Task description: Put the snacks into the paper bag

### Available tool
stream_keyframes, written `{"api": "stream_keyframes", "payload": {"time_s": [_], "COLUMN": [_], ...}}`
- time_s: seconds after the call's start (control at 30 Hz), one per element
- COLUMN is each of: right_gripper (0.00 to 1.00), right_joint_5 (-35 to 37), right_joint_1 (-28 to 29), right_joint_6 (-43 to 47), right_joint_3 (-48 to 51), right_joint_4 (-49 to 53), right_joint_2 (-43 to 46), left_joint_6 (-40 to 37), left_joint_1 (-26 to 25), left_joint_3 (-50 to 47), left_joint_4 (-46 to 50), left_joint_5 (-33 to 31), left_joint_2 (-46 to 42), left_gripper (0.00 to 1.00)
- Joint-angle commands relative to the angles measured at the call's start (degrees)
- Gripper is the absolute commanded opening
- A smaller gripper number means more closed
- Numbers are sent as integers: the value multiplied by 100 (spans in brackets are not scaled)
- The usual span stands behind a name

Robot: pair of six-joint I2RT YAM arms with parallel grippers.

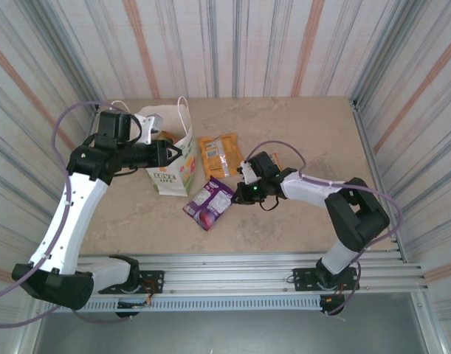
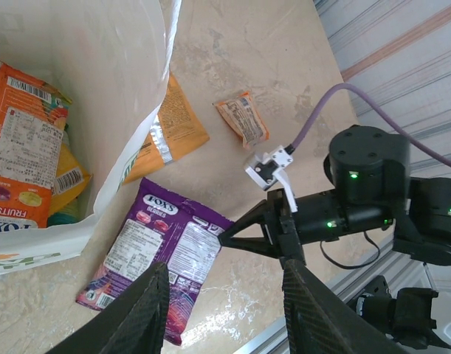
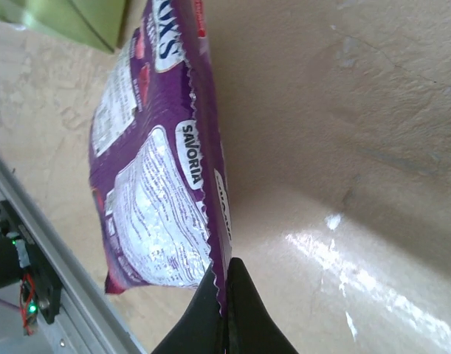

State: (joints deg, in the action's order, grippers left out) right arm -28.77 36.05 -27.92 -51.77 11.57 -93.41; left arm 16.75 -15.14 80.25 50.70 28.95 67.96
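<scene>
The white paper bag (image 1: 168, 171) stands upright at the left of the table, and orange packets (image 2: 22, 147) lie inside it. My left gripper (image 2: 225, 306) hovers open beside the bag's right rim (image 2: 147, 125), nothing between its fingers. A purple packet (image 1: 209, 202) lies right of the bag. My right gripper (image 3: 226, 284) is shut on that purple packet (image 3: 151, 184), pinching its sealed edge (image 2: 224, 237). An orange packet (image 1: 220, 153) lies flat behind it, and a small red-orange packet (image 2: 242, 119) sits farther right.
Striped walls enclose the table on three sides. A metal rail (image 1: 240, 265) runs along the near edge under both arm bases. The right arm's purple cable (image 1: 284, 147) loops over the table above the small packet.
</scene>
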Motion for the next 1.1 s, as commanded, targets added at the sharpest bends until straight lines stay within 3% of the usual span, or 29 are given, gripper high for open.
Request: {"api": "stream_keyframes", "payload": {"time_s": [0.0, 0.27, 0.6, 1.07], "right_gripper": [0, 0, 0, 0], "right_joint_5": [255, 824, 1045, 621], "right_joint_1": [32, 8, -116, -352], "right_joint_6": [531, 1316, 2686, 4898], "right_joint_3": [-199, -457, -1516, -1868], "right_joint_4": [529, 1248, 2646, 3156], "right_joint_2": [464, 1267, 1557, 2466], "left_joint_6": [-103, -136, -744, -1360], "left_joint_1": [-54, -60, -292, -548], "left_joint_3": [187, 159, 71, -369], "left_joint_4": [37, -27, -343, -1044], "left_joint_5": [54, 108, 655, 1025], "left_joint_2": [-75, -138, -169, -293], "left_gripper": [45, 45, 47, 49]}}
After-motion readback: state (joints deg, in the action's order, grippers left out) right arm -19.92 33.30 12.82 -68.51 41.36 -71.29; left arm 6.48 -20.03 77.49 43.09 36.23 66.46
